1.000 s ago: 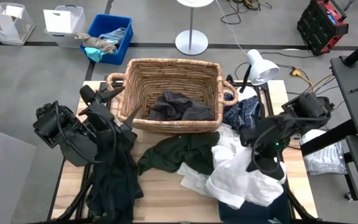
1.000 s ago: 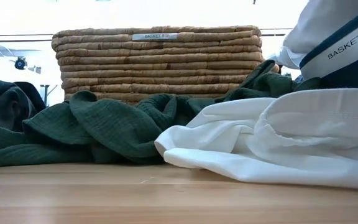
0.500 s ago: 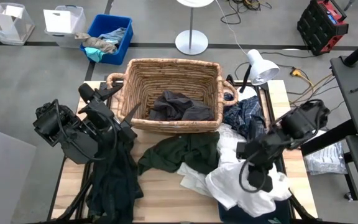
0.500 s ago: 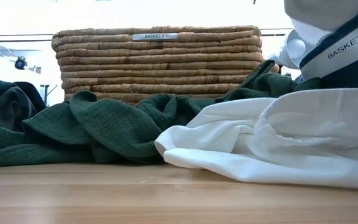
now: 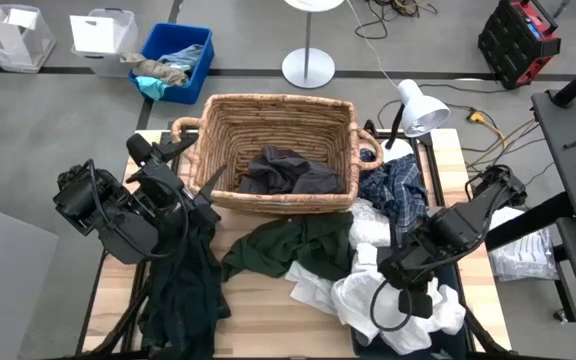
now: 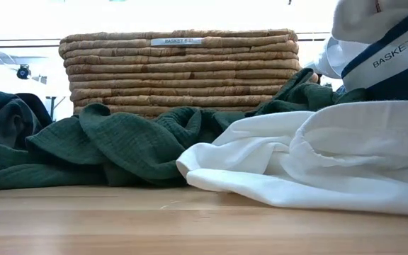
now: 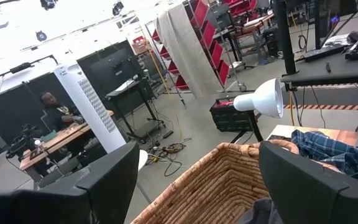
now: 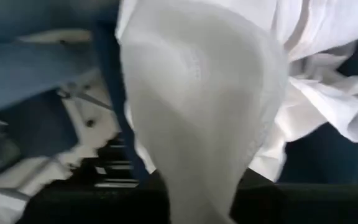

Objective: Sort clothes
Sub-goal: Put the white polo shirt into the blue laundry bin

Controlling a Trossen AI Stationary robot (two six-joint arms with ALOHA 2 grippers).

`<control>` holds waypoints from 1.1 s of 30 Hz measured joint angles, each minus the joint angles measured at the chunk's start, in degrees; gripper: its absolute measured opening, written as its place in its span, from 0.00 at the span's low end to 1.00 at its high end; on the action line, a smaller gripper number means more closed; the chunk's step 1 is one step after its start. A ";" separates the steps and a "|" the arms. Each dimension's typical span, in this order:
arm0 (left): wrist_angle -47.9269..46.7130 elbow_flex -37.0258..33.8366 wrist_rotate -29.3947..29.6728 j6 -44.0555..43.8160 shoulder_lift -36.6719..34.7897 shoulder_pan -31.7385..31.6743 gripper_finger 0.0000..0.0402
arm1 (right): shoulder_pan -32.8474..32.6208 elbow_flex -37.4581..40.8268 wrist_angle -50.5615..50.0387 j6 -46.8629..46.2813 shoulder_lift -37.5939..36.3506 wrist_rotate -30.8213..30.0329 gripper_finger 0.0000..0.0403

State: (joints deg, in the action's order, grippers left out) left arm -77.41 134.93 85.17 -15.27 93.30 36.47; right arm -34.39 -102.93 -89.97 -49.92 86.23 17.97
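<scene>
High view: the right gripper (image 5: 400, 296) has come down over the last second, at the front right corner of the table, above the navy bin (image 5: 446, 335).
Right gripper: fingers together, clamped on a white garment (image 8: 204, 106) that hangs from them in the right wrist view; the grip itself is hidden by cloth, so the hold is read from the drape.
White pile: the heap of white clothes (image 5: 368, 290) has shrunk and drawn toward the bin since 1 second ago, which suggests the white piece is being dragged along with the arm.
Low view: white cloth hangs at the upper right over the bin marked BASKET 7 (image 6: 395, 60); the white garment lying on the table in front has not shifted.
Left gripper: (image 5: 190, 160) fingers apart, holding nothing, unmoved beside the left handle of the wicker basket (image 5: 278, 110).
Wicker basket: 1 or 2 dark grey garments (image 5: 288, 170) lie inside, unchanged.
Other clothes: dark green garment (image 5: 288, 245) at table centre, black garment (image 5: 183, 290) at the front left, navy plaid garment (image 5: 393, 190) right of the wicker basket, all where they were.
Meaning for the task: judged from the move, whites are going to the navy bin and darks to the wicker basket; this white piece looks close to release, and most of the pile is not yet sorted.
Risk: trailing cloth may catch on the bin rim or pull neighbouring whites off the table.
</scene>
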 joint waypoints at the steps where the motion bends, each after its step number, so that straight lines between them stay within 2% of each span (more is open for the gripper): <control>1: 0.00 0.00 0.00 0.00 0.00 0.00 0.76 | 0.00 1.53 0.05 1.13 -0.08 -0.02 0.02; 9: -0.23 -0.04 -0.04 -0.08 0.00 0.00 0.76 | 0.00 11.88 -0.02 9.08 -0.04 0.05 0.02; 17: -0.64 -0.07 -0.20 -0.20 0.00 0.00 0.76 | -0.24 19.62 0.74 16.58 -0.02 0.03 0.02; 21: -0.72 -0.07 -0.20 -0.22 0.00 0.00 0.76 | -0.48 20.96 0.89 17.83 0.03 0.89 0.04; 25: -0.75 -0.07 -0.22 -0.22 0.00 0.00 0.76 | -0.48 20.96 0.94 14.67 -1.01 5.18 0.14; 29: -1.21 -0.07 -0.22 -0.22 0.00 0.00 0.76 | -0.85 20.30 0.57 9.52 -2.81 8.80 0.31; 33: -1.27 -0.07 -0.24 -0.22 0.00 -0.10 0.76 | -0.90 17.22 -0.13 3.45 -5.09 9.33 0.48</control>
State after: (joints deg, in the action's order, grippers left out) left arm -78.68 134.87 84.93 -15.49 93.30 36.37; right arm -35.29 -85.72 -90.10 -46.47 81.14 27.30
